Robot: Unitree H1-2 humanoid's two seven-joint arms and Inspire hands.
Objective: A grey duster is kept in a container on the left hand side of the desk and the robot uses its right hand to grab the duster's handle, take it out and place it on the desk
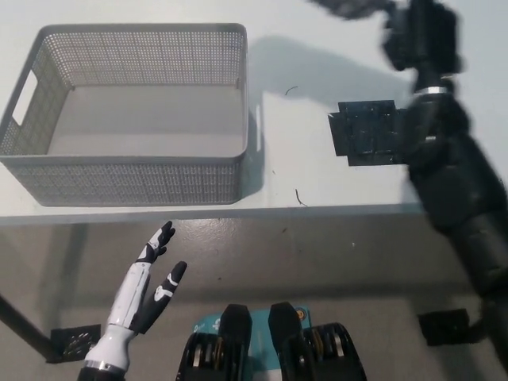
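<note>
My black right hand is up at the top right of the head view, blurred by motion, shut on the grey duster's handle. Only a dark fluffy end of the duster shows, at the picture's top edge just left of the hand, above the white desk. The grey mesh container stands on the left of the desk with nothing inside it. My white left hand rests open below the desk's front edge at the lower left.
A black square mat lies on the desk under my right forearm. A small dark scrap sits near the front edge. The desk's front edge runs across the picture's middle, with the floor below it.
</note>
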